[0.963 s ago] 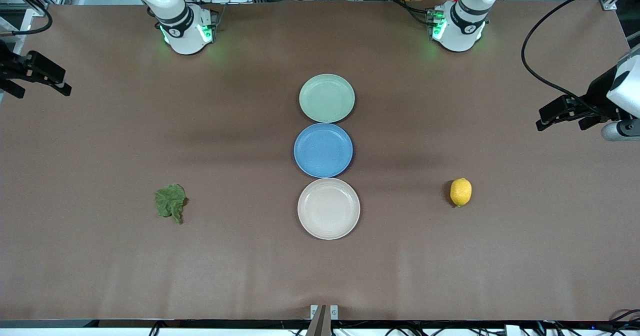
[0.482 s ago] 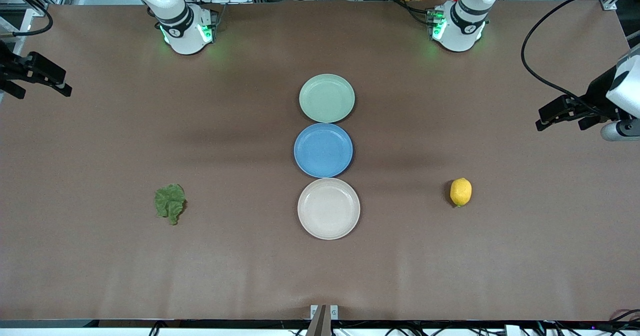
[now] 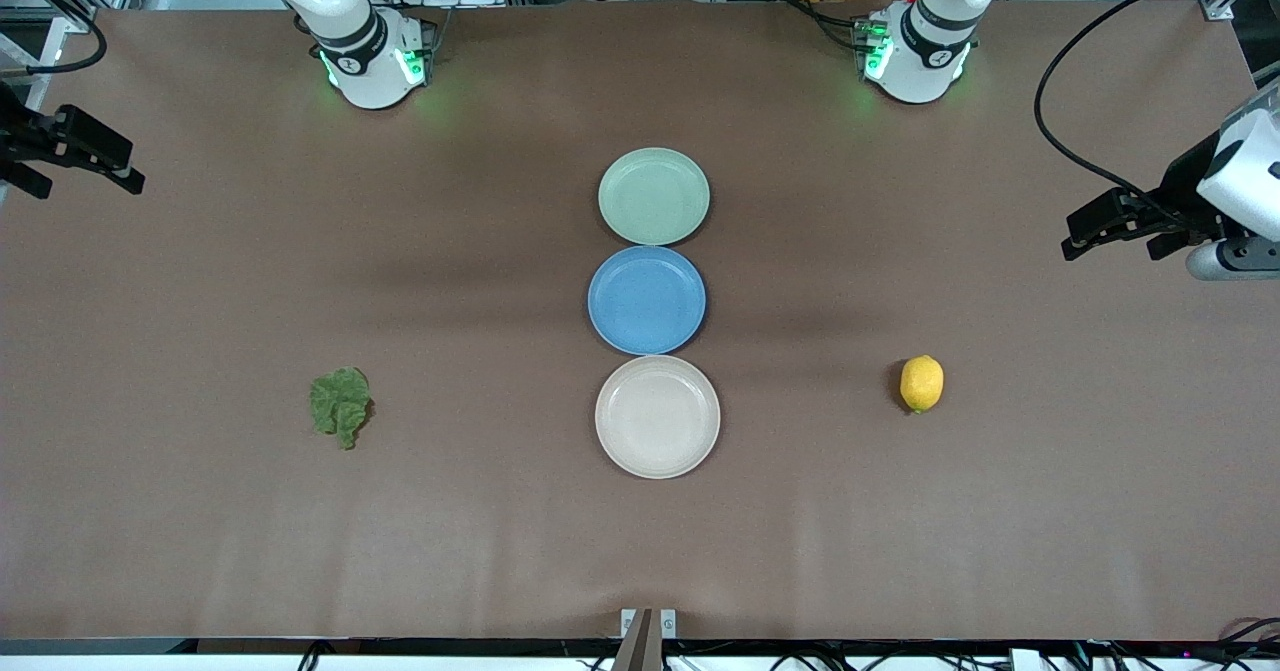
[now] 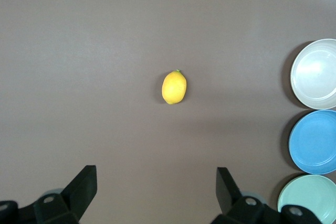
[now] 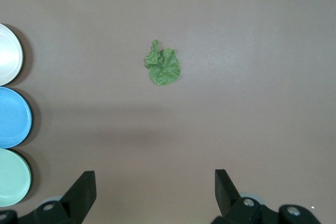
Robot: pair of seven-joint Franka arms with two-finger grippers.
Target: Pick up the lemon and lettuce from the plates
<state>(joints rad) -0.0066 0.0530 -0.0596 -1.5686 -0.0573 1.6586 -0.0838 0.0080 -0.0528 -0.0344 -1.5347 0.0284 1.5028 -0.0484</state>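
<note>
The yellow lemon (image 3: 921,383) (image 4: 174,87) lies on the bare brown table toward the left arm's end, level with the beige plate (image 3: 657,416). The crinkled green lettuce (image 3: 341,406) (image 5: 163,68) lies on the table toward the right arm's end. The mint plate (image 3: 654,196) and the beige plate hold nothing. My left gripper (image 3: 1108,236) (image 4: 156,174) hangs open over that end's table edge, apart from the lemon. My right gripper (image 3: 90,183) (image 5: 155,178) hangs open over its own end's edge, away from the lettuce.
A blue plate (image 3: 647,299) lies between the mint and beige plates, the three in a row down the middle of the table. Both arm bases (image 3: 370,61) (image 3: 915,51) stand at the table edge farthest from the front camera.
The lettuce has drawn in a little and looks more folded. My left gripper has edged slightly toward the table's middle. The right arm, the lemon and the plates stay put.
</note>
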